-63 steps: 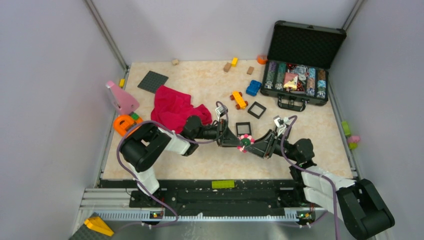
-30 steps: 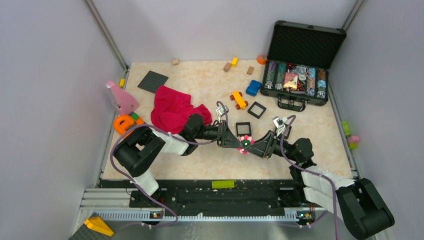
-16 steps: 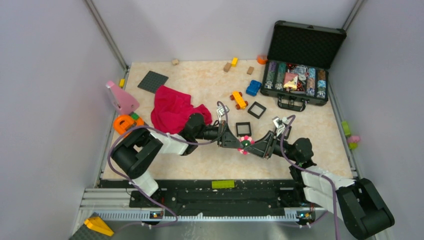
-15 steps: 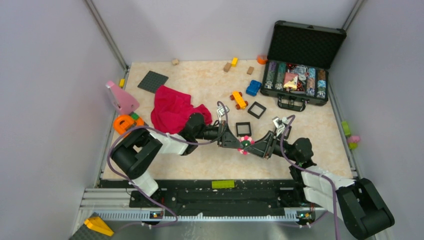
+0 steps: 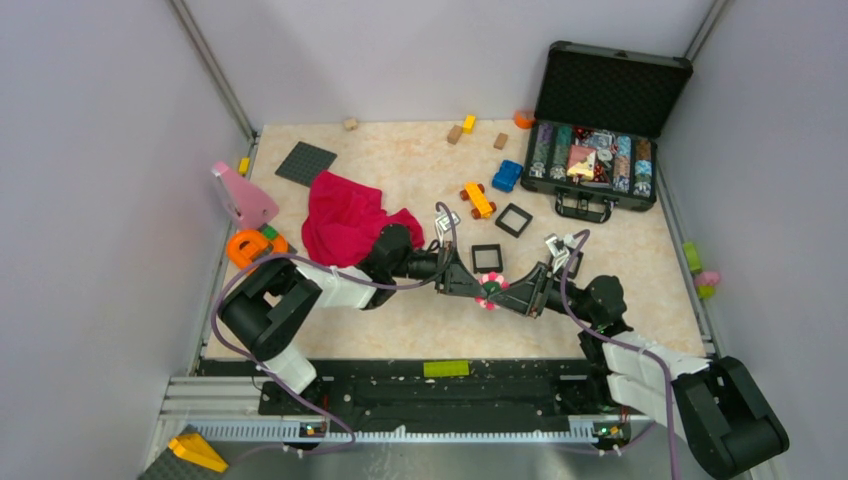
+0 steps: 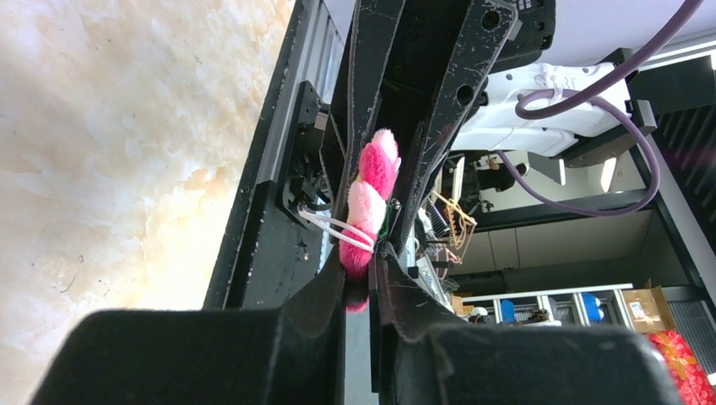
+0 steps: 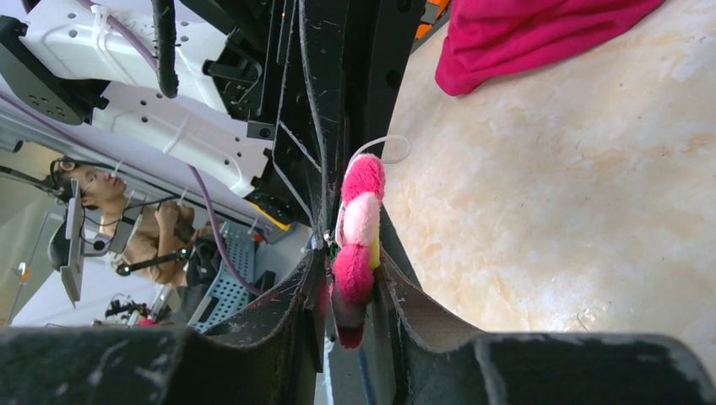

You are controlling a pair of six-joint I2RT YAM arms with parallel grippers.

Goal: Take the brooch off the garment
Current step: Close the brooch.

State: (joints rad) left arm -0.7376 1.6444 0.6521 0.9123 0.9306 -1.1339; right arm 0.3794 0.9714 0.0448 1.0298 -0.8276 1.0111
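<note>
Brooch (image 5: 490, 290) and garment (image 5: 345, 215) are already apart, so the main part of the job looks done. At the left of the overhead view, the magenta garment lies crumpled on the counter (image 5: 400, 160). Nothing pink-and-white shows on its folds and nothing grips the cloth. Toward the middle, the left end effector (image 5: 473, 284) reaches in from the left and is clamped on the brooch. Its wrist view shows both fingers pressed against the flat faces of the fluffy pink-and-white disc, which is seen edge-on. A thin white loop (image 6: 336, 228) trails from one face of the brooch, and it is attached to nothing that I can make out. The brooch itself sits over bare counter near the front centre, well away from the cloth; it is held clear of the surface. On the right, the right end effector (image 5: 507, 293) meets it from the opposite side. Its wrist view shows its fingers lying against both faces of the disc as well, so it appears to be gripping too. What seems left, in my judgement, is small: one arm lets go, and the other sets the brooch down on the counter clear of the garment.
</note>
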